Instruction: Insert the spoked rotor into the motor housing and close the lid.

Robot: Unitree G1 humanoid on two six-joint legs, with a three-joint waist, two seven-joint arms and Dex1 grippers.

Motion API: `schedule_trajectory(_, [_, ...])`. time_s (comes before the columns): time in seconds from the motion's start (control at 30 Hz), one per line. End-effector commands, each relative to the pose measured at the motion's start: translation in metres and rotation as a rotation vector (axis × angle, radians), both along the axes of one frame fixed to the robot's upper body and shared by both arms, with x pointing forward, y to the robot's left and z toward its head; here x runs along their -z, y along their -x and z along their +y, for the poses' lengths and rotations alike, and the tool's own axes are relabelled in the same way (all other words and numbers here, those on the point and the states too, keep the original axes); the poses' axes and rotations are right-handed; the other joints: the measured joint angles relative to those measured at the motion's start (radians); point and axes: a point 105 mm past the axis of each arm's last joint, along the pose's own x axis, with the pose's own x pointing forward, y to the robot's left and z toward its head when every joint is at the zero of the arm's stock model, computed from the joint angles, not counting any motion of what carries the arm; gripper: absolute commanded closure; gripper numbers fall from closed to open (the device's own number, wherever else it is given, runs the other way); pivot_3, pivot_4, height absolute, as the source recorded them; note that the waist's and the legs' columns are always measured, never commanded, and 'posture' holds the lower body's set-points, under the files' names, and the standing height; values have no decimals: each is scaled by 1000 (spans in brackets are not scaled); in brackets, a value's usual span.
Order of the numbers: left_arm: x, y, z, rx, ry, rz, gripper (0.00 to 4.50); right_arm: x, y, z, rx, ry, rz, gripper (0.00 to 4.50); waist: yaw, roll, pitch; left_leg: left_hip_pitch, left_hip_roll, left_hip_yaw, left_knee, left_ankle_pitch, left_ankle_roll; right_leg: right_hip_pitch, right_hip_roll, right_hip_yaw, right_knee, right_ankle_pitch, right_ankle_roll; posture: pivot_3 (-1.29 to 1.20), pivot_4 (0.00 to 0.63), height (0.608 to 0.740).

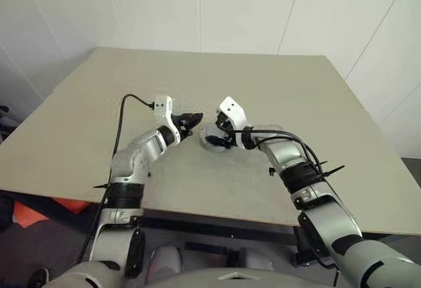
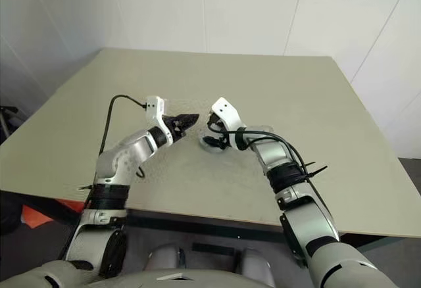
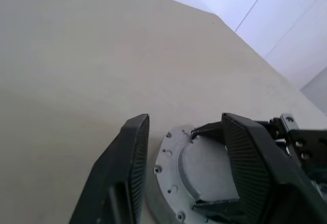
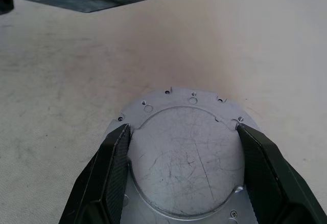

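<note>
The motor housing (image 4: 186, 157) is a round silver metal body lying on the table, with a flat scratched top face and a flanged rim with small holes (image 1: 209, 143). I cannot tell the lid apart from it. The spoked rotor is out of view. My right gripper (image 4: 182, 128) reaches down from the right, its two black fingers pressed against opposite sides of the raised round part. My left gripper (image 1: 195, 120) hovers just to the left of the housing and a little above it, pointing at it. Its fingers (image 3: 135, 157) stand apart, with nothing held.
The beige table (image 1: 276, 84) reaches far back and to both sides; its front edge runs close below my arms. A black cable (image 1: 122, 123) loops up from my left wrist camera. White walls rise behind the table.
</note>
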Motion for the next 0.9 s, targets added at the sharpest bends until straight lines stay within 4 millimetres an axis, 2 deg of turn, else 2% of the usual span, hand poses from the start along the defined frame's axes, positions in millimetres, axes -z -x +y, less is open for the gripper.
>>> schedule_trajectory(0.03, [-3, -9, -3, 6, 105, 53, 3744, 16, 1, -10, 42, 64, 35, 1332, -1, 0, 0, 0, 0, 0, 0, 0, 0, 1, 0, 0, -1, 0, 0, 0, 0, 740])
schedule_trajectory(0.1, [2, -12, -6, 18, 145, 101, 4418, 15, 1, -11, 44, 63, 30, 1332, -1, 0, 0, 0, 0, 0, 0, 0, 0, 2, 0, 0, -2, 0, 0, 0, 0, 740])
schedule_trajectory(0.13, [5, -13, -7, 25, 161, 124, 4469, 15, 0, -11, 46, 62, 27, 1332, -1, 0, 0, 0, 0, 0, 0, 0, 0, 2, 0, 0, -2, 0, 1, 0, 0, 740])
schedule_trajectory(0.27, [16, -11, -13, 68, 186, 208, 4469, 14, 0, -12, 51, 61, 20, 1332, 0, 0, 0, 0, 0, 0, -1, 0, 0, 1, 0, 0, -2, 0, 1, 0, 0, 740])
schedule_trajectory(0.43, [42, 1, -27, 144, 124, 344, 4469, 11, -1, -10, 53, 55, 9, 1332, 0, 0, 0, 1, 0, 0, -2, 0, 0, 1, 0, -1, -4, 0, 1, 0, 0, 740])
schedule_trajectory(0.67, [64, 4, -20, 116, 49, 437, 4469, 3, -5, -11, 76, 29, -11, 1332, 0, 0, 0, 3, 1, 0, -5, 0, 0, 7, 0, -3, -15, 1, 1, 0, 0, 740])
schedule_trajectory(0.8, [65, 4, -20, 116, 55, 443, 4469, -3, -8, -10, 83, -1, -1, 1332, 0, 0, 0, 4, 1, 0, -5, 0, 0, 8, 0, -3, -16, 1, 1, 0, 0, 740])
schedule_trajectory(0.9, [64, 4, -20, 120, 60, 446, 4500, -4, -8, -10, 75, 0, 1, 382, 1, 0, 0, 4, 1, 0, -5, 0, 0, 8, 0, -3, -17, 1, 2, 0, 0, 740])
